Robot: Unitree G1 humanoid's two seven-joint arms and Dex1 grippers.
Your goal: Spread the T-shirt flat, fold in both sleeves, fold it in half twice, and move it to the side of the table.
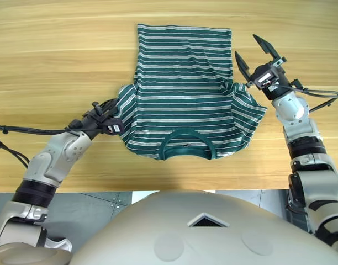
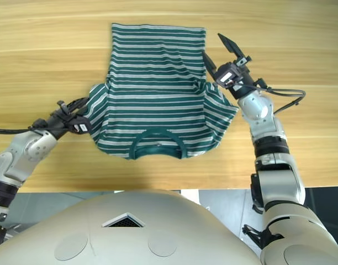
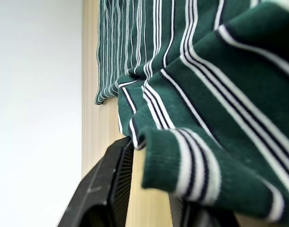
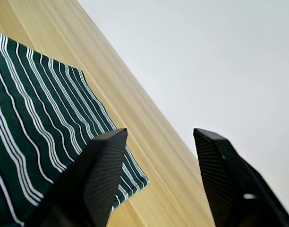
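I counted one T-shirt (image 1: pixel 183 94), green with thin white stripes, lying on the wooden surface (image 1: pixel 58 55) at about its middle. Its collar (image 1: pixel 187 144) faced the robot and its hem lay at the far side. The garment was not fully flat: the cloth was gathered and creased at both armpits, and the body narrowed toward the hem.

Two claws were in the scene, one on each side of the shirt.

The left claw (image 1: pixel 112 122) sat low at the shirt's left edge, against the left sleeve (image 3: pixel 182 170). In the left wrist view the sleeve's cuff hung draped across the claw, with bare wood showing underneath. The cloth hid too much, so I could not tell whether this claw was pinching the sleeve or merely lying under it.

The right claw (image 1: pixel 246 45) stood spread wide and held nothing. It was raised off the surface just beside the shirt's right side, pointing away from the robot. The right sleeve (image 1: pixel 251 107) lay rumpled on the wood, nearer the robot than that claw. The right wrist view showed the shirt's far right corner flat on the surface.
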